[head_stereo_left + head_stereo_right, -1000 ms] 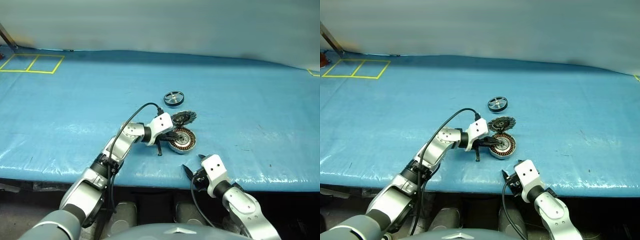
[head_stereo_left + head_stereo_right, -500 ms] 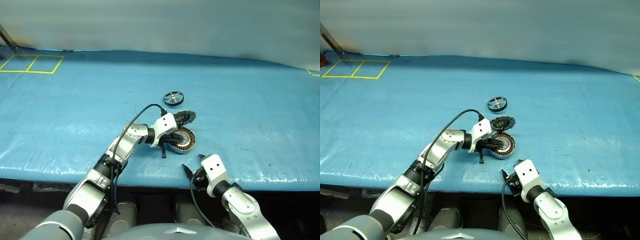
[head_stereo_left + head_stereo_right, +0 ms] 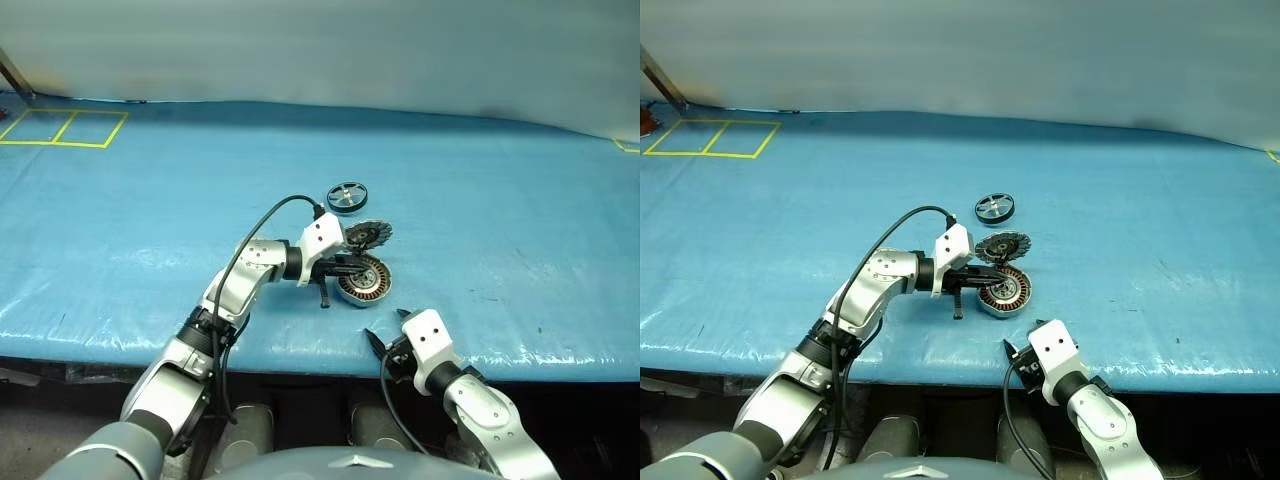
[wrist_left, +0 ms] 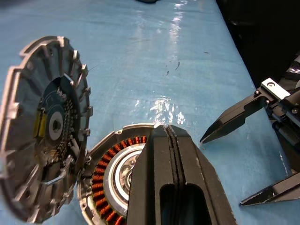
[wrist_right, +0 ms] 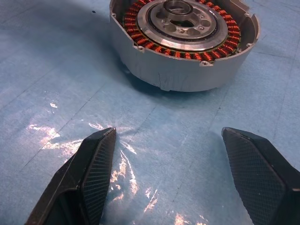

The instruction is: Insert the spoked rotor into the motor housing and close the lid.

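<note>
The motor housing (image 3: 363, 279), a silver can with copper windings (image 5: 140, 44), sits near the table's front edge. The lid (image 3: 368, 234) leans tilted against its far side, and the left wrist view shows the lid's (image 4: 42, 126) inner face. The spoked rotor (image 3: 347, 196) lies flat further back. My left gripper (image 4: 169, 129) is shut with nothing in it, its tips over the housing's (image 4: 112, 178) middle; I cannot tell whether they touch. My right gripper (image 5: 168, 131) stands open just in front of the housing, holding nothing.
The blue table cover (image 3: 500, 200) stretches wide on all sides. Yellow tape squares (image 3: 60, 128) mark the far left corner. The table's front edge (image 3: 300, 352) runs under my right gripper's wrist.
My left hand shifted right and lower over the housing, then came back up and left a little, staying shut. The right arm, housing, lid and rotor have not moved.
</note>
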You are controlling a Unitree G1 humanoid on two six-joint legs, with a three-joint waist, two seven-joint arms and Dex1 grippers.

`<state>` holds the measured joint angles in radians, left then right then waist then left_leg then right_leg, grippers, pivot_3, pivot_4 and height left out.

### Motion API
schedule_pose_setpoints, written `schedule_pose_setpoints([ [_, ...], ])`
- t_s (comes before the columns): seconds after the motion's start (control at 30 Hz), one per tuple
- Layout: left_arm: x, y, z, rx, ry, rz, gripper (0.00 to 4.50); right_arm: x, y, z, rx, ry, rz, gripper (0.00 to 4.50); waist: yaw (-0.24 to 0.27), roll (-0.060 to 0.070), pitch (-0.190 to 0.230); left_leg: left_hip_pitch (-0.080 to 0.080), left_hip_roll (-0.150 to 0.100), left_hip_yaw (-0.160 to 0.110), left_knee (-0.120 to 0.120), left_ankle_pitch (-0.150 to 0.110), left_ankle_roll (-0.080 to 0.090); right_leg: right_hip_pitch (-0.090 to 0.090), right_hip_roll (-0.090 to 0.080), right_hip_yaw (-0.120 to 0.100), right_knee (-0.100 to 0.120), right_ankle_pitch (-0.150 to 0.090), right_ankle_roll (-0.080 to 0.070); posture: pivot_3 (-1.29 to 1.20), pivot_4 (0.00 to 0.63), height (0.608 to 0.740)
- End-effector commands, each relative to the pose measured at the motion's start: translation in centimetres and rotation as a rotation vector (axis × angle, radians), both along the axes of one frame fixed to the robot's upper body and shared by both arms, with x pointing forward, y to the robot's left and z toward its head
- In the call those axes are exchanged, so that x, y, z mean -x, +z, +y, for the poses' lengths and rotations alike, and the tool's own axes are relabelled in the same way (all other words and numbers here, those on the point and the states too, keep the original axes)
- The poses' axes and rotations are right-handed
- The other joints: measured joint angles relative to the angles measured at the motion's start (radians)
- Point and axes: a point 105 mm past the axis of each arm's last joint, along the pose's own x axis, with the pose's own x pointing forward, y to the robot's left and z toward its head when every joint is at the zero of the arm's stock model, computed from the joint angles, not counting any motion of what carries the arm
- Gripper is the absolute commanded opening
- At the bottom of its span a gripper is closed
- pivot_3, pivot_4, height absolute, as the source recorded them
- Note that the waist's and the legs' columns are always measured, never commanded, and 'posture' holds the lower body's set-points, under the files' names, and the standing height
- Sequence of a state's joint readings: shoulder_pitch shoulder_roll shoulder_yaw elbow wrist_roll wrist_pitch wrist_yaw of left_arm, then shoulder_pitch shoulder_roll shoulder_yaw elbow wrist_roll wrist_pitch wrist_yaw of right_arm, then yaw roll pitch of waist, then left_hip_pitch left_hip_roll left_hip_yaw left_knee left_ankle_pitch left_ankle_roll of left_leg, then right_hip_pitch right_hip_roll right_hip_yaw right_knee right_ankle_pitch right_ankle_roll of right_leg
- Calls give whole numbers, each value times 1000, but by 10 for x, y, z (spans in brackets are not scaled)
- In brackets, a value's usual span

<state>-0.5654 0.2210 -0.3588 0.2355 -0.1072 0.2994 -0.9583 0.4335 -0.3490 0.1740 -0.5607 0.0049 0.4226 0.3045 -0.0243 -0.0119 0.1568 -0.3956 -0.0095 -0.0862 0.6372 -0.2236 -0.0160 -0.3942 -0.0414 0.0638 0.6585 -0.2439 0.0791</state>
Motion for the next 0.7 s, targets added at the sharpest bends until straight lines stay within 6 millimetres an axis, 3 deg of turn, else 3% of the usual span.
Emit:
schedule_pose_setpoints([
  [0.03,-17,-9,7,-79,106,-24,12,-1,-1,3,5,17,3,3801,-1,0,0,0,0,0,0,0,0,0,0,0,0,0,0,0,150,740],
  [0.7,2,-25,-18,-133,-35,-30,12,3,-2,3,10,13,12,3801,2,0,0,-1,0,0,0,0,0,0,0,0,0,0,0,0,150,740],
])
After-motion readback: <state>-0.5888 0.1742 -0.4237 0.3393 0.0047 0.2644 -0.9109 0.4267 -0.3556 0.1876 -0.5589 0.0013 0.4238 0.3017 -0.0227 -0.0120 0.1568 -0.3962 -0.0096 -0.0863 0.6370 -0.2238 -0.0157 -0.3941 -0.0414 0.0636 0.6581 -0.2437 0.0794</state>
